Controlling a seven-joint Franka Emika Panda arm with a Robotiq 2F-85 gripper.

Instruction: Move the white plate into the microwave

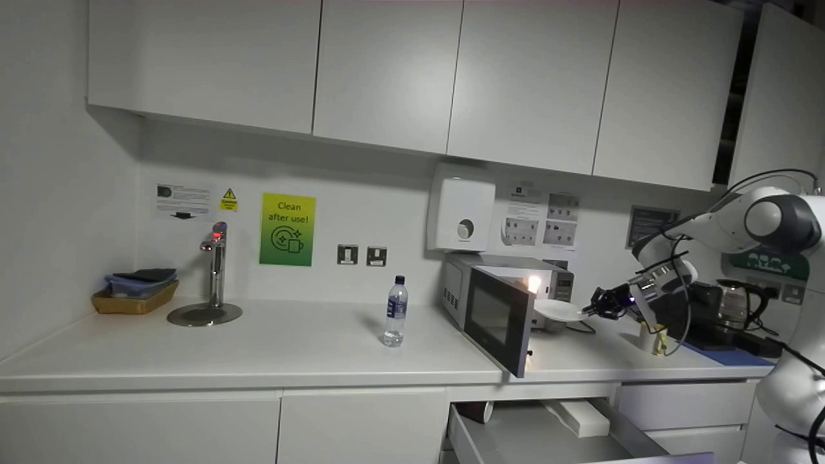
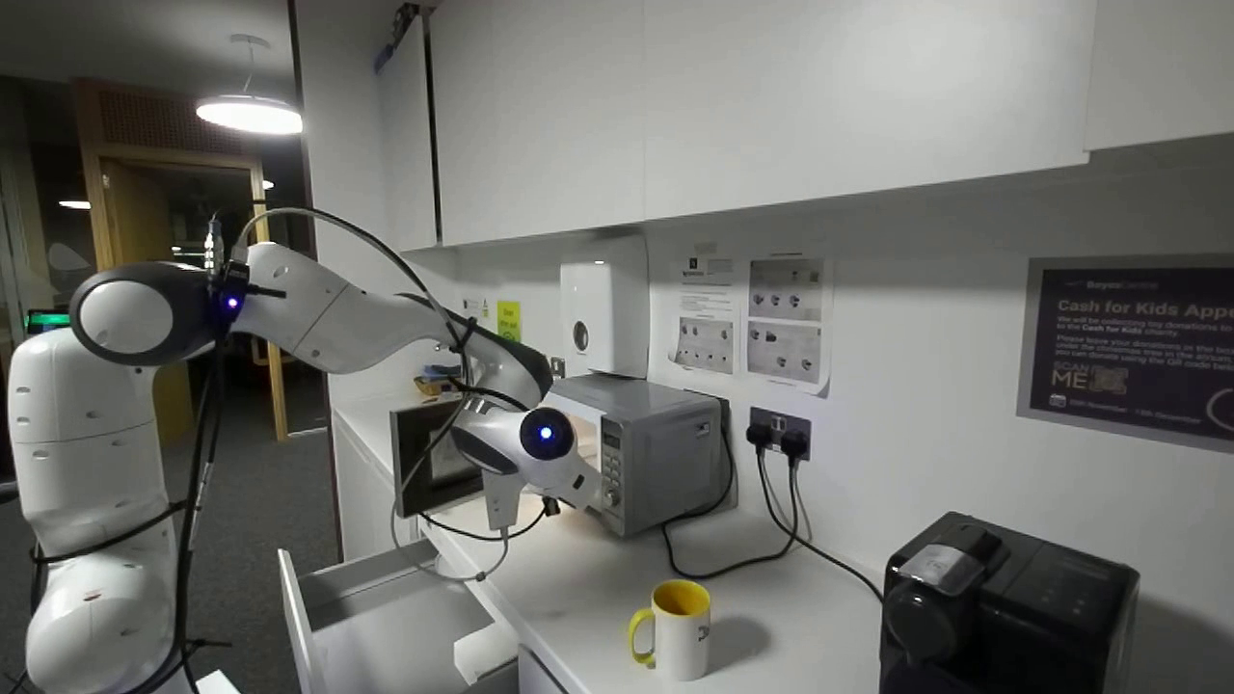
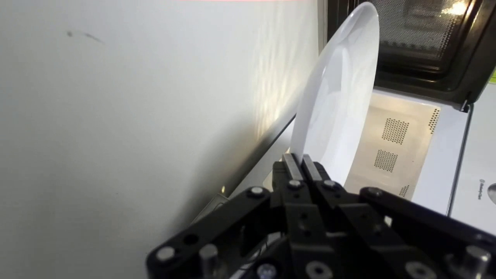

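The white plate point(image 1: 558, 310) is held roughly level above the counter, in front of the microwave's opening; it also shows in the wrist view point(image 3: 345, 97). My gripper point(image 1: 584, 312) is shut on the plate's near rim, with the rim between its fingertips in the wrist view point(image 3: 300, 161). The silver-grey microwave point(image 2: 665, 463) stands on the counter, its dark door point(image 1: 499, 316) swung open and its light on. Its lit perforated inner wall point(image 3: 391, 143) shows beside the plate in the wrist view. In an exterior view, the arm's wrist hides the plate and gripper.
The microwave door projects towards the counter's front edge. Below it a drawer point(image 1: 528, 441) is pulled out. A white and yellow mug point(image 2: 682, 636) and a black coffee machine point(image 2: 1012, 607) stand on the counter. A water bottle point(image 1: 396, 316) stands beyond the door. A white dispenser point(image 1: 461, 209) hangs above the microwave.
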